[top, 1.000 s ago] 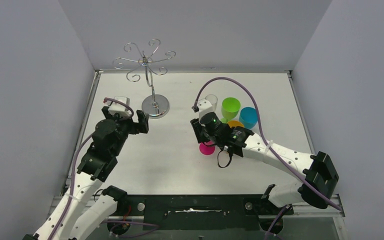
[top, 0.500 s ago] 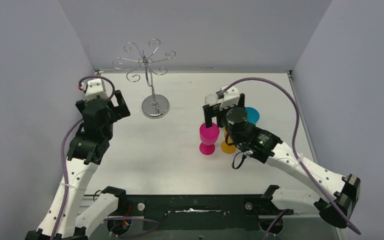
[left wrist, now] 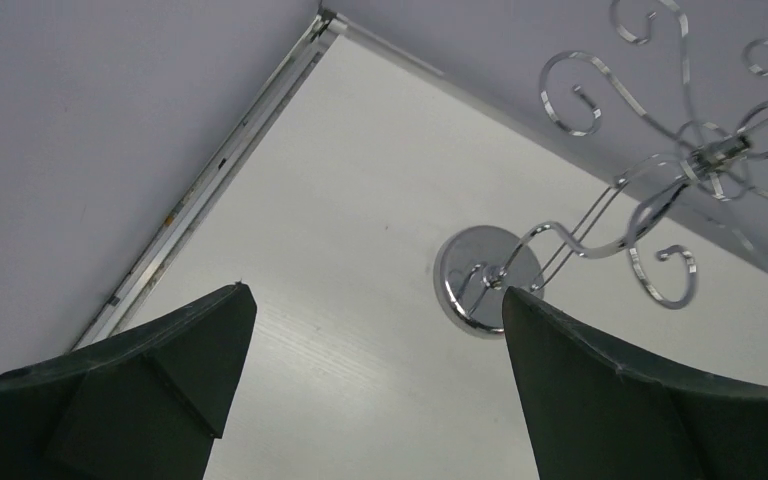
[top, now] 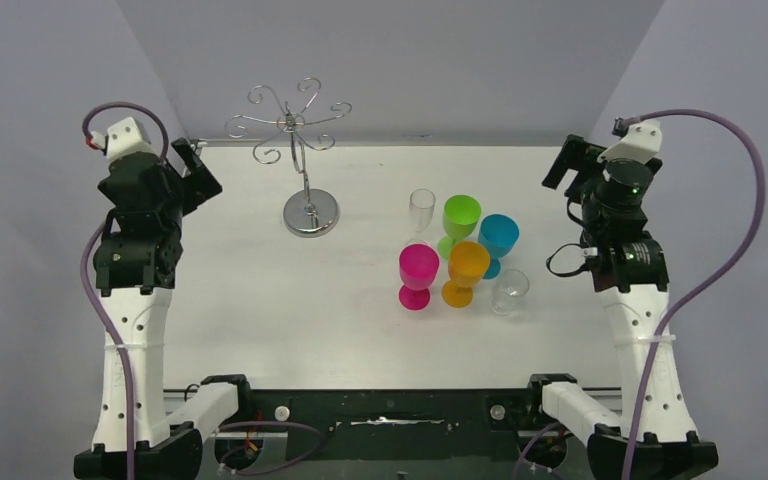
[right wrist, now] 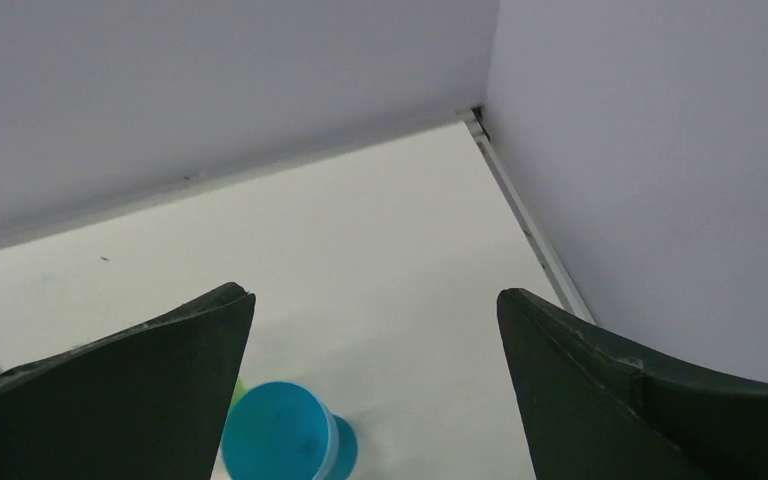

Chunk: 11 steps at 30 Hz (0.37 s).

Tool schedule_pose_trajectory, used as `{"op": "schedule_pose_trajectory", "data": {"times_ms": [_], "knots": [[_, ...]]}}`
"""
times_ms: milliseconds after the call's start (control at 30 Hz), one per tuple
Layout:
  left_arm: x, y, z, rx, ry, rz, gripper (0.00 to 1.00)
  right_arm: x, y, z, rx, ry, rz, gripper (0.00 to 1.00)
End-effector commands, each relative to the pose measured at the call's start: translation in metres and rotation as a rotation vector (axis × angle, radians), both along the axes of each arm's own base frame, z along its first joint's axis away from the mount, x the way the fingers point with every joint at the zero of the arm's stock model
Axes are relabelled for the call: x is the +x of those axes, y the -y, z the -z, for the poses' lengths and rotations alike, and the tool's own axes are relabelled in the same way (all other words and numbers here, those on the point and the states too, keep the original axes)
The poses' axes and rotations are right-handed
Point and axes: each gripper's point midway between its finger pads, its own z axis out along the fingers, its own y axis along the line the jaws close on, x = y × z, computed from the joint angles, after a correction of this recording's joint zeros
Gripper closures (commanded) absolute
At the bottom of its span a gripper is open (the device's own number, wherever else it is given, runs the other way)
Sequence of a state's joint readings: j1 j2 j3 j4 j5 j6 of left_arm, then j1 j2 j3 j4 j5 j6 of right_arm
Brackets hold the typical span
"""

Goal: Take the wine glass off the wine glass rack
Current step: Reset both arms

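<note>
White table (top: 260,300) between grey walls carries the wine glass rack (top: 311,214), its scroll arms bare. The wine glasses (top: 467,262) stand clustered well apart from it, on the right arm's side. Left gripper (left wrist: 375,300) and right gripper (right wrist: 375,300) hang high, jaws apart, empty. Removal looks finished; the next move likely calls only for parking both arms.

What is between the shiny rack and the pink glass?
Just bare table separates the wine glass rack and the pink glass, seen in the top view.
</note>
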<state>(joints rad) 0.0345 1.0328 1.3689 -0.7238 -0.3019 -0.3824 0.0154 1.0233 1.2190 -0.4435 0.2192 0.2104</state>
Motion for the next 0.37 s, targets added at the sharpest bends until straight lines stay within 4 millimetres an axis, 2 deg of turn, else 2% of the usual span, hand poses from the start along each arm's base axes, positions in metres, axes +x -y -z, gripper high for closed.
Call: {"op": "schedule_pose_trajectory", "data": {"times_ms": [0,67,167,333], "knots": [[-0.010,0.004,-0.078,-0.004,0.174,0.024,0.02,-0.033,-0.021,-0.097,-0.026,0.215,-0.132,0.02],[-0.011,0.004,-0.092,0.002,0.196,0.023,0.02,-0.043,-0.017,-0.115,-0.021,0.256,-0.106,0.02],[-0.011,0.005,-0.102,0.008,0.217,0.031,0.02,-0.054,-0.012,-0.128,-0.016,0.315,-0.073,0.02],[-0.010,0.006,-0.098,0.014,0.204,0.037,0.02,-0.055,-0.004,-0.120,0.004,0.307,-0.016,0.02]]}}
